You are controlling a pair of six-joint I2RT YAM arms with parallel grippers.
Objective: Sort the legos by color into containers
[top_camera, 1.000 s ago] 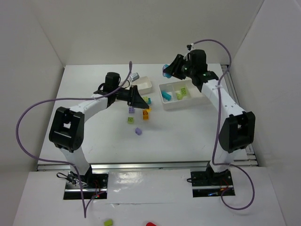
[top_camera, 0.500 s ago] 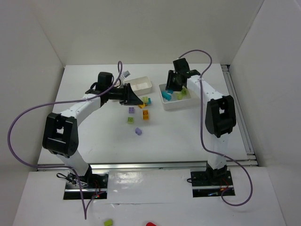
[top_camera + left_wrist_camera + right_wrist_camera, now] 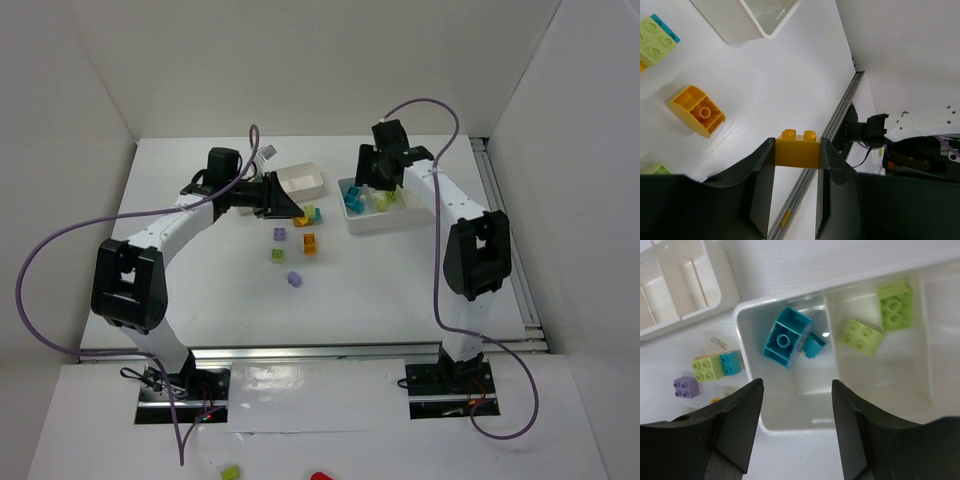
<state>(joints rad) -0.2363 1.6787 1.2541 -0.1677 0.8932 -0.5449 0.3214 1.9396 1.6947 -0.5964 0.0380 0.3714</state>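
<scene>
You have your left gripper [image 3: 797, 156] clenched on one yellow brick [image 3: 798, 146] near the left tray [image 3: 760, 25], and your right gripper [image 3: 796, 390] released and empty over the right tray [image 3: 790, 427], whose end compartment holds the teal bricks [image 3: 787, 337].

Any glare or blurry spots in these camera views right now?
Top external: even light, a reflection on the glossy near strip. Left wrist: the yellow brick between the left fingers is sharp and well lit. Right wrist: a small glint in the tray beside the teal brick; the dark right fingers show little detail.
</scene>
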